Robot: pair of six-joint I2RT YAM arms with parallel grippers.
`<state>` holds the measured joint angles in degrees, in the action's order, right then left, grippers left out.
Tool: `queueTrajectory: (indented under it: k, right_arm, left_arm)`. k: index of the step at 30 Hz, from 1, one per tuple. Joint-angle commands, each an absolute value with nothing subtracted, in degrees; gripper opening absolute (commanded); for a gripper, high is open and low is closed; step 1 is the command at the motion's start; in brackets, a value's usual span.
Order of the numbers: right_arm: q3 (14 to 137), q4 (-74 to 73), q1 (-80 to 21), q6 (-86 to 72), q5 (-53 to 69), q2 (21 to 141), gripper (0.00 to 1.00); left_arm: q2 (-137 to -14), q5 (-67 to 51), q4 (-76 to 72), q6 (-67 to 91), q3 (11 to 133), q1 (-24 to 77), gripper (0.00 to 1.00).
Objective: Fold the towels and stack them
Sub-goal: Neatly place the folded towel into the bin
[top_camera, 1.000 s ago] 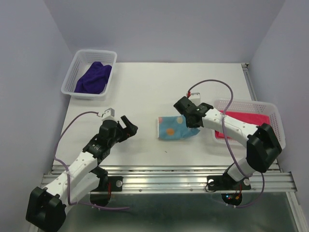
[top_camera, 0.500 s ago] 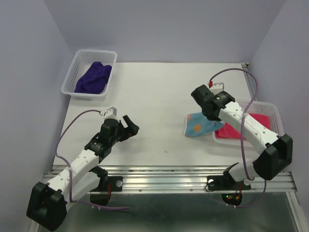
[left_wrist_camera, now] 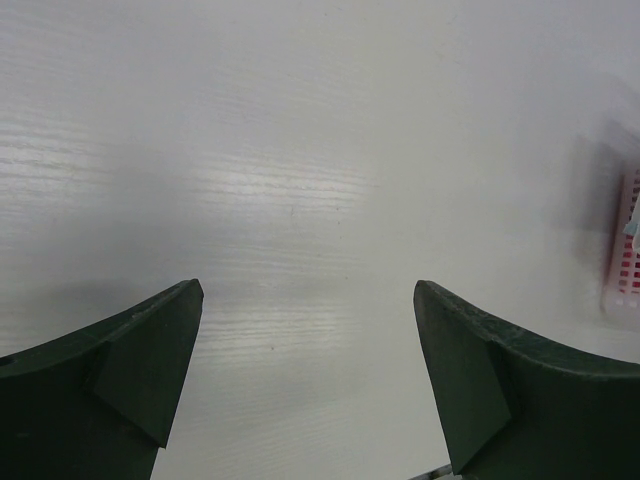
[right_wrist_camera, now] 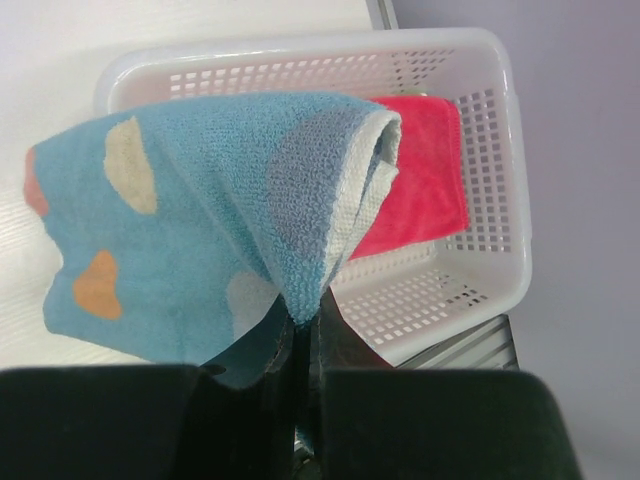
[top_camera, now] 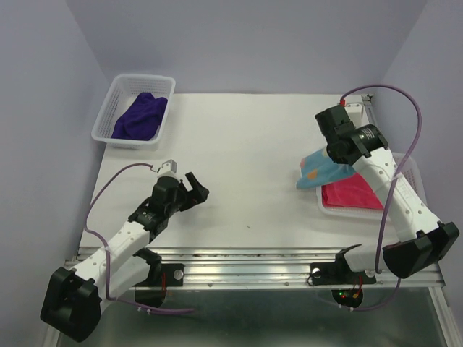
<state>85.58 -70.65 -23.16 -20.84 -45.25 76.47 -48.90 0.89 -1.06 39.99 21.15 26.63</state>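
Rails of bare metal (top_camera: 253,266) run along the near edge of the white table (top_camera: 246,137), carrying both arm bases. Just beyond them, over the near-left part of the surface, the left gripper (top_camera: 194,188) hovers with its dark green fingers (left_wrist_camera: 130,370) spread wide and nothing between them, only bare tabletop below. Farther back, by the right edge, the right gripper (right_wrist_camera: 303,332) has its jaws pinched tight on a fold of the light blue towel (right_wrist_camera: 190,200), which hangs bunched from the fingertips, orange and pale dots showing, over the left rim of a white mesh basket (right_wrist_camera: 300,45). Inside that basket the pink-red towel (right_wrist_camera: 425,190) lies folded flat. At the far-left corner a second white basket (top_camera: 107,116) holds the dark purple towel (top_camera: 139,116) in a loose heap. Pale lilac walls (top_camera: 246,43) close in the table on three sides.
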Motion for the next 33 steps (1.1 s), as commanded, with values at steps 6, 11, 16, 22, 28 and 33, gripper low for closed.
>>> queueTrajectory:
  k: [6,11,16,22,28,33]
  right_arm:
    - [88.7,-70.5,-18.8,-16.8,-46.0,73.9,0.01]
    - [84.4,-67.5,-14.9,-14.0,-44.0,73.1,0.01]
    - [77.5,-62.7,-12.0,-9.7,-41.1,73.6,0.01]
    - [72.3,-55.7,-7.9,-4.1,-39.6,75.8,0.01]
    - [70.1,-52.5,-2.6,-0.7,-38.1,80.1,0.01]
    - [66.6,-47.7,-0.7,3.1,-38.3,80.9,0.01]
  left_arm:
    - [-49.2,0.9,-3.8,38.4,23.6,26.7,0.99]
    - [-49.3,1.0,-4.0,38.3,23.4,26.8,0.99]
    - [-49.1,-1.8,-5.9,37.3,22.3,26.7,0.99]
    - [-48.3,-3.3,-6.8,36.9,21.6,26.7,0.99]
    - [-45.4,-3.5,-6.9,37.0,20.6,26.7,0.99]
    - [-42.9,-3.7,-6.5,37.4,20.0,26.8,0.99]
